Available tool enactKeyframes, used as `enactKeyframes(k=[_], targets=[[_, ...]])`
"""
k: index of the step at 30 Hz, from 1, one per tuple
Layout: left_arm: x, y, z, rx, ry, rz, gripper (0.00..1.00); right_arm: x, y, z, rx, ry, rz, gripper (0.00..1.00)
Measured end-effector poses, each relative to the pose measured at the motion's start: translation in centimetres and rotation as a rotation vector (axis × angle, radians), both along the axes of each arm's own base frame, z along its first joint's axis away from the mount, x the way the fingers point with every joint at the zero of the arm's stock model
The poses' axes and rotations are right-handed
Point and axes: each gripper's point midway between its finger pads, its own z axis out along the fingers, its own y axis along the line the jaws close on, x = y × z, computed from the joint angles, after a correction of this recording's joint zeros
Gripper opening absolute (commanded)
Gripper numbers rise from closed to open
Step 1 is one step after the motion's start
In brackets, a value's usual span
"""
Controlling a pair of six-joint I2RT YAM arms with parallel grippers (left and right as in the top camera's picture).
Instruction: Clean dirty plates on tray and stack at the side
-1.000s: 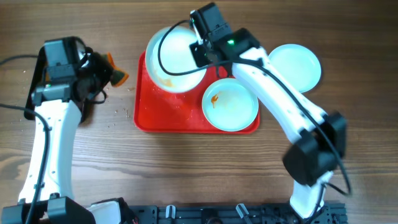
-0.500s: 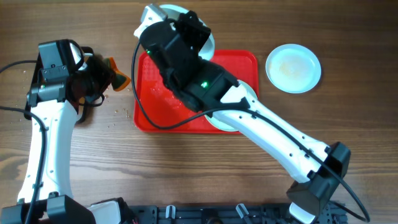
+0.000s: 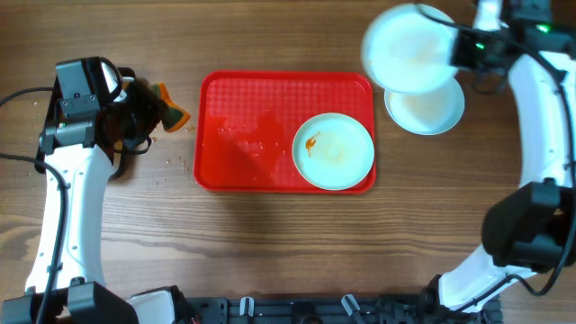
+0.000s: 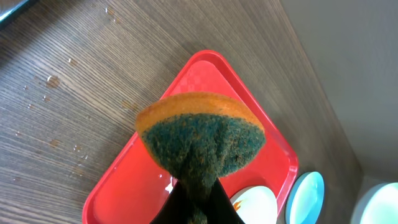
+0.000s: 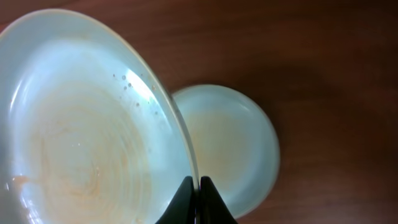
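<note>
My right gripper [image 3: 459, 49] is shut on the rim of a pale plate [image 3: 407, 49] and holds it in the air above another plate [image 3: 427, 110] that lies on the table right of the red tray [image 3: 252, 135]. In the right wrist view the held plate [image 5: 81, 124] fills the left and the lying plate [image 5: 233, 146] is behind it. A third plate [image 3: 333, 151] with an orange smear lies in the tray's right part. My left gripper [image 3: 144, 108] is shut on a green and orange sponge [image 4: 199, 137], left of the tray.
Small wet specks lie on the wood [image 3: 171, 166] between the left arm and the tray. Wet marks show on the tray's middle [image 3: 247, 144]. The right arm's base [image 3: 522, 234] stands at the bottom edge, right of the middle.
My right arm has swung from over the tray's far left corner to the far right, carrying the plate with it to above the plate on the table. The left arm has stayed put.
</note>
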Motion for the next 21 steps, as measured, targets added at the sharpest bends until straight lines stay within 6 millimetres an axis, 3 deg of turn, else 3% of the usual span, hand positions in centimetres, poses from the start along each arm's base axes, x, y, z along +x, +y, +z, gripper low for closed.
enactKeyframes(k=[1, 2, 4, 6, 7, 8, 9, 11, 13, 14, 16, 18, 21], targets=[[0.0, 0.0, 0.0, 0.000, 0.001, 0.000, 0.04, -0.7, -2.0, -1.7, 0.022, 0.021, -0.058, 0.04], [-0.1, 0.0, 0.0, -0.001, 0.003, 0.000, 0.04, -2.1, -4.3, -4.6, 0.045, 0.060, -0.128, 0.04], [-0.1, 0.0, -0.1, -0.001, 0.006, -0.001, 0.04, -2.6, -5.5, -7.4, 0.073, 0.050, -0.194, 0.06], [-0.1, 0.0, -0.1, -0.001, 0.005, -0.001, 0.04, -3.6, -5.0, -10.1, 0.104, 0.077, -0.223, 0.18], [-0.1, 0.0, -0.1, -0.001, 0.005, 0.000, 0.04, -3.5, -4.9, -10.3, 0.109, 0.074, -0.224, 0.30], [-0.1, 0.0, -0.1, -0.001, 0.006, 0.000, 0.04, -3.3, -4.9, -10.2, 0.111, 0.063, -0.227, 0.52], [-0.1, 0.0, -0.1, -0.001, 0.005, -0.001, 0.04, -3.1, -4.9, -10.1, 0.114, 0.053, -0.230, 0.60], [-0.1, 0.0, -0.1, -0.001, 0.005, 0.000, 0.04, -3.2, -4.2, -10.1, 0.154, 0.058, -0.225, 0.54], [-0.1, 0.0, -0.1, -0.001, 0.004, 0.000, 0.04, -4.1, -1.6, -10.3, 0.279, 0.104, -0.164, 0.47], [-0.1, 0.0, -0.1, -0.001, 0.005, -0.001, 0.04, -4.9, 0.1, -10.3, 0.346, 0.136, -0.123, 0.38], [-0.1, -0.2, -0.1, -0.001, 0.005, -0.004, 0.04, -8.8, 6.2, -10.6, 0.482, 0.320, 0.014, 0.34], [0.1, -0.9, 0.0, 0.001, -0.003, -0.023, 0.04, -11.6, 11.2, -10.9, 0.466, 0.465, 0.122, 0.33], [0.3, -2.9, 0.2, 0.002, -0.014, -0.077, 0.04, -13.7, 16.0, -11.2, 0.409, 0.557, 0.237, 0.37]])
